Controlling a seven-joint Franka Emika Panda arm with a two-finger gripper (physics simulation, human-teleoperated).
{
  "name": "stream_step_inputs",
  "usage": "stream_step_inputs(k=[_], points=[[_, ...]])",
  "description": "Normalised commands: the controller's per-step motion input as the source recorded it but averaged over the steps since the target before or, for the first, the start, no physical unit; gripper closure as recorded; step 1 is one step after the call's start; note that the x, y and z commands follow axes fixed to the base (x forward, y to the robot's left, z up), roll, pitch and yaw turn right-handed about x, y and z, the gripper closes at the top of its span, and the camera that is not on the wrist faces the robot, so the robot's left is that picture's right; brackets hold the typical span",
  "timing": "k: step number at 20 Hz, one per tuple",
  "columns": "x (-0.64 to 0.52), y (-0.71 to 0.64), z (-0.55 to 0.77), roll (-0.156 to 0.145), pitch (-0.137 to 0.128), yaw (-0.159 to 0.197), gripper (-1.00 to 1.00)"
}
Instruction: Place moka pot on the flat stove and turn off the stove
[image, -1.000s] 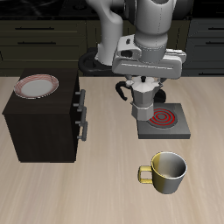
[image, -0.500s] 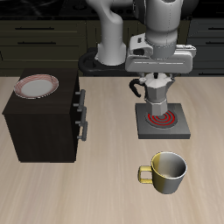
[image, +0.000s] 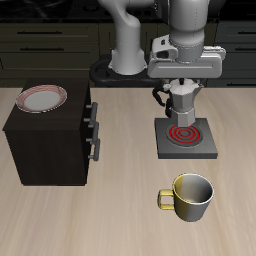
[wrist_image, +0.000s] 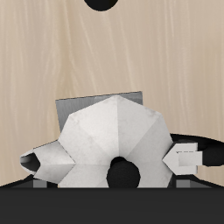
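While jaws grip one moka pot (image: 183, 103), one glowing stove (image: 185, 139) beneath, one mug (image: 190, 196), one plate (image: 42, 98)

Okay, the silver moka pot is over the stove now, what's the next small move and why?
Probably lower straight down: the gripper holds the silver faceted moka pot above the grey flat stove, whose red coil glows, and the pot seems not yet seated.

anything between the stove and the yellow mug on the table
No. In the exterior view, only bare wooden tabletop lies between the flat stove and the mug.
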Motion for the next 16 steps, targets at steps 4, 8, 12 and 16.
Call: stream_step_inputs(k=[4,8,12,16], points=[[-0.25,0.06,-0.08,0.013,-0.032,0.007,1.0],[-0.19,-0.03,-0.09,0.007,0.004,-0.006,1.0],[-0.18,0.06,-0.04,0.037,-0.023,0.023,1.0],[-0.11,0.04,0.01,0.004,-0.024,-0.005,1.0]])
